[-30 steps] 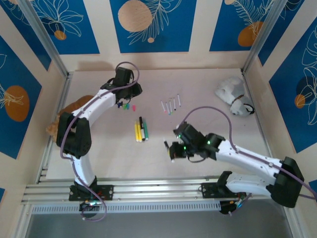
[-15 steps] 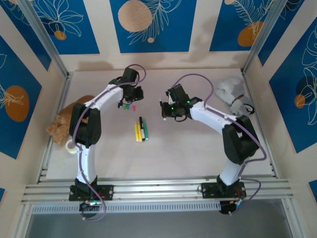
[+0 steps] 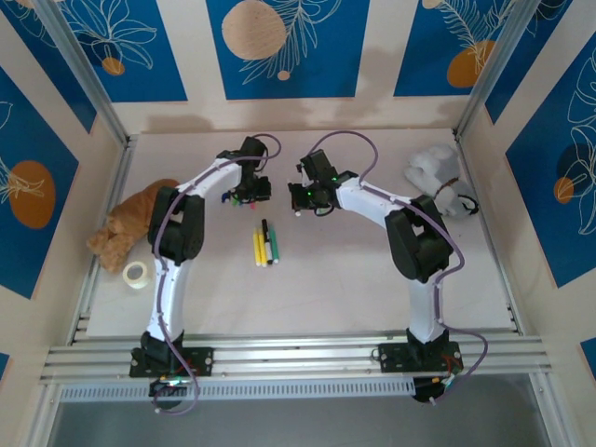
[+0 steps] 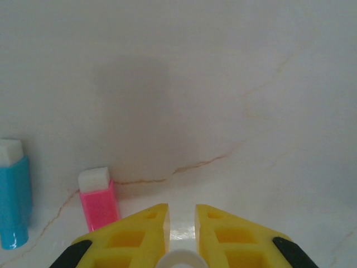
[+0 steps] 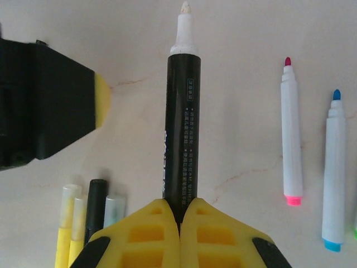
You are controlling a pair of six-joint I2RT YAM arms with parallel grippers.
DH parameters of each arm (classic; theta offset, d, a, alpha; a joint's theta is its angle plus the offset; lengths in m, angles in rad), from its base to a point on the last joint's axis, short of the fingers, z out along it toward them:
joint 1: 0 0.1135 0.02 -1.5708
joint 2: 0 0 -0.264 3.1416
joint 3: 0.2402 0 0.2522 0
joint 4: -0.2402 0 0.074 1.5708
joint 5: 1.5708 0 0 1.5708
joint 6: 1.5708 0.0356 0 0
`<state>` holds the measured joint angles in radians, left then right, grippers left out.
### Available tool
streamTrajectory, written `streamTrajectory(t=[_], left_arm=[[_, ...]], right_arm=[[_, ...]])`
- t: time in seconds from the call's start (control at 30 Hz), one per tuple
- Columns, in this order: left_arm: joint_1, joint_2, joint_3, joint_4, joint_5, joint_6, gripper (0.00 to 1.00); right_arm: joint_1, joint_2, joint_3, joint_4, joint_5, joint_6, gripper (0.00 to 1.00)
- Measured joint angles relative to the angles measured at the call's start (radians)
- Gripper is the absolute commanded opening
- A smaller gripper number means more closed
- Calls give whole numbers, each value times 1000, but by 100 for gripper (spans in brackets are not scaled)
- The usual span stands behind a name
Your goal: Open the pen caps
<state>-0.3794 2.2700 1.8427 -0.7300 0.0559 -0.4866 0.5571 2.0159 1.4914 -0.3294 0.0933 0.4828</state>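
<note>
On my left-wrist feed the pale marble-look tabletop (image 4: 251,84) is smooth, with a soft sheen and thin tan veins. At 8 o'clock the stubby pink plastic cap (image 4: 100,201) and stubby blue plastic cap (image 4: 14,195) look glossy, their white ends matt. The left gripper (image 4: 182,215) and right gripper (image 5: 179,207) have matt yellow moulded-plastic fingers. The black plastic pen (image 5: 181,128) in the right one shines; its white tip looks felt-like. Overhead, at 9 o'clock, I see a fuzzy orange plush toy (image 3: 121,228); at 6 o'clock, brushed aluminium rails (image 3: 279,358).
</note>
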Motion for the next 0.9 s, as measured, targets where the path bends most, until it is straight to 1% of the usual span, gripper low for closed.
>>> streamTrajectory(t=[0.03, 0.07, 0.13, 0.2, 0.3, 0.4, 0.6, 0.67, 0.73, 0.77, 0.9], left_arm=[[0, 8, 7, -10, -7, 0, 0], [0, 14, 13, -18, -10, 0, 3], [0, 25, 20, -32, -18, 0, 14], [2, 29, 22, -40, -24, 0, 21], [2, 30, 32, -57, -29, 6, 27], [2, 36, 41, -74, -32, 8, 29], [2, 43, 55, -87, -31, 8, 30], [2, 43, 55, -87, -31, 7, 30], [2, 43, 55, -86, -32, 7, 30], [2, 43, 55, -86, -32, 6, 30], [2, 41, 55, -86, -33, -1, 30]], right_arm=[[0, 6, 7, -1, 0, -3, 0], [0, 12, 13, -1, 0, -5, 0], [1, 32, 26, 0, 0, -11, 0], [2, 51, 28, -1, 0, -19, 0], [2, 74, 28, -10, 1, -23, 0], [2, 83, 28, -16, 1, -23, 0], [2, 89, 32, -37, 22, -35, 0], [2, 103, 47, -57, 40, -38, 5], [2, 116, 55, -67, 58, -41, 6], [2, 120, 55, -73, 63, -41, 8], [0, 122, 69, -93, 87, -44, 22]])
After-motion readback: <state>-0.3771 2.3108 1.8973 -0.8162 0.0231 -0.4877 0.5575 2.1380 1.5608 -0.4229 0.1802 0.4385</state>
